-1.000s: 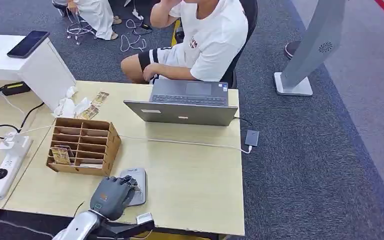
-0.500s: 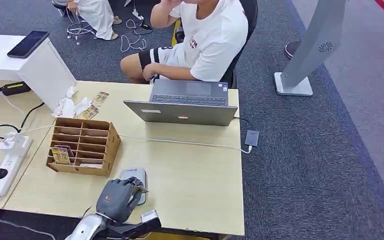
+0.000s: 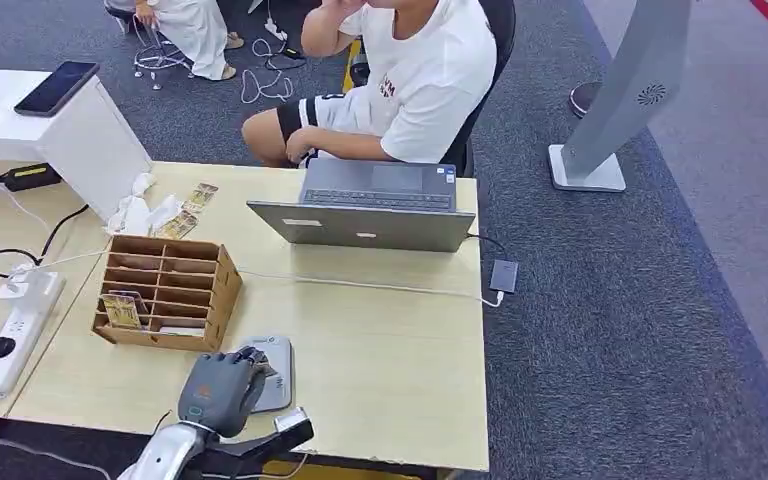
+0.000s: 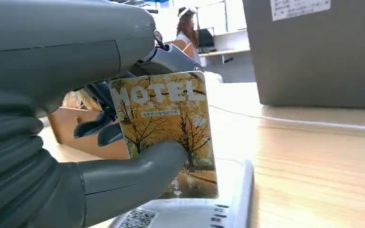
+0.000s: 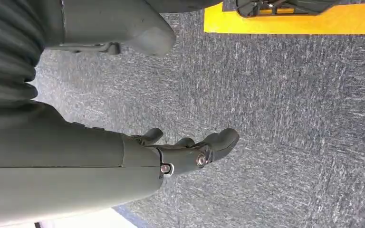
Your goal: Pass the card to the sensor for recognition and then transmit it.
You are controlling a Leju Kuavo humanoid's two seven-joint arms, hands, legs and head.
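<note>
My left hand (image 3: 218, 391) hovers at the near edge of the wooden table, over the grey card sensor (image 3: 272, 372). It pinches a yellow hotel card (image 4: 168, 128) with autumn trees between thumb and fingers; the card stands upright just above the sensor's white top (image 4: 209, 213). In the head view the card is partly hidden behind the hand. My right hand (image 5: 190, 152) hangs beside my body above grey carpet, its fingers apart and holding nothing.
A wooden card rack (image 3: 165, 292) with a card in one slot stands just beyond the sensor. An open laptop (image 3: 370, 210) sits at the table's far side, a person in a white shirt (image 3: 410, 80) behind it. A power strip (image 3: 15, 330) and cables lie left.
My left hand with the card has shifted slightly back and left over the sensor, after moving a little right half a second ago. Nothing else has moved.
</note>
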